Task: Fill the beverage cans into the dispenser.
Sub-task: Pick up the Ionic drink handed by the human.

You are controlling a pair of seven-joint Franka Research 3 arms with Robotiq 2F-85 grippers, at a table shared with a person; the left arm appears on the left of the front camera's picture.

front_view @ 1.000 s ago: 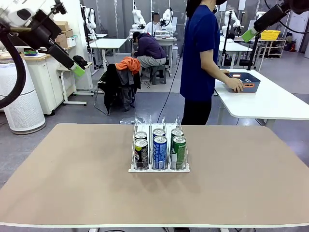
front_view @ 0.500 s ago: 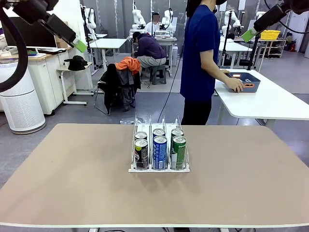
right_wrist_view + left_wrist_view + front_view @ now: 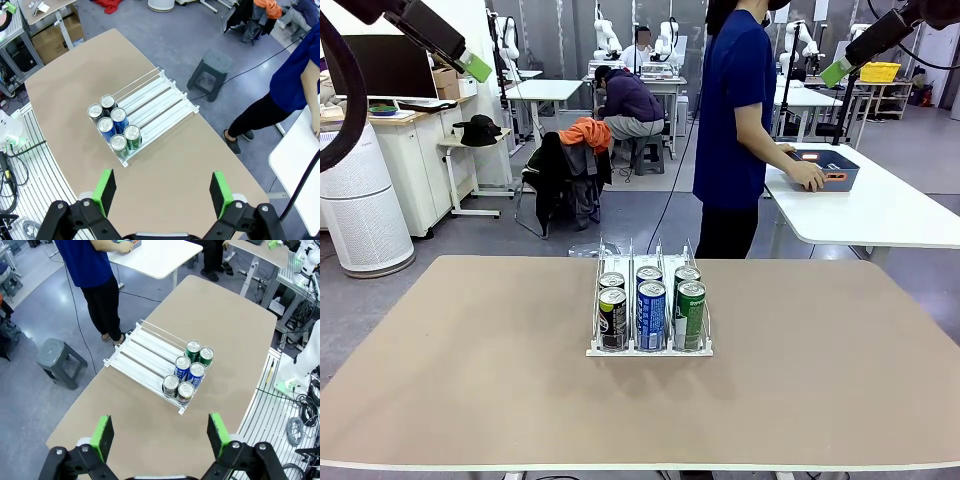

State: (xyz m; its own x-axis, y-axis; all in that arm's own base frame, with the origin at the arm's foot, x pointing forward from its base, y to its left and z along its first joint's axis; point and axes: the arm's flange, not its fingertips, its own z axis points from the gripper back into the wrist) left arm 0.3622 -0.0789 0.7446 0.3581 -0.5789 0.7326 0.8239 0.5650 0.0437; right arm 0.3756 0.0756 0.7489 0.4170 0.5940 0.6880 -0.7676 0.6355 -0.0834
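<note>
Fingers of the left gripper (image 3: 160,420) are standing wide apart, green pads facing each other, gripping nothing. The right gripper (image 3: 161,176) is likewise spread wide and empty.

Versus half a second back: the left gripper is climbing further toward 10 o'clock in the front view (already well above the table (image 3: 470,380)). The right gripper is staying put, high at 2 o'clock. Black cans (image 3: 612,318), blue cans (image 3: 651,315) and green cans (image 3: 690,315) are sitting unmoved in the dispenser (image 3: 650,349).

Room: the tabletop is lying bare at 9 and 3 o'clock of the dispenser, with a broad margin to either side edge.

The dispenser is sitting at the middle of the far table edge, lanes running 6 to 12. Cans are standing upright with silver tops, two per lane, packed at the 6 o'clock end: black left, blue with white lettering middle, green right. The lanes are lying open toward 12.

A person (image 3: 735,120) is standing beyond the far edge at 12 o'clock, hand (image 3: 809,178) resting on a blue-grey tub (image 3: 835,165) on a side table (image 3: 880,215).
</note>
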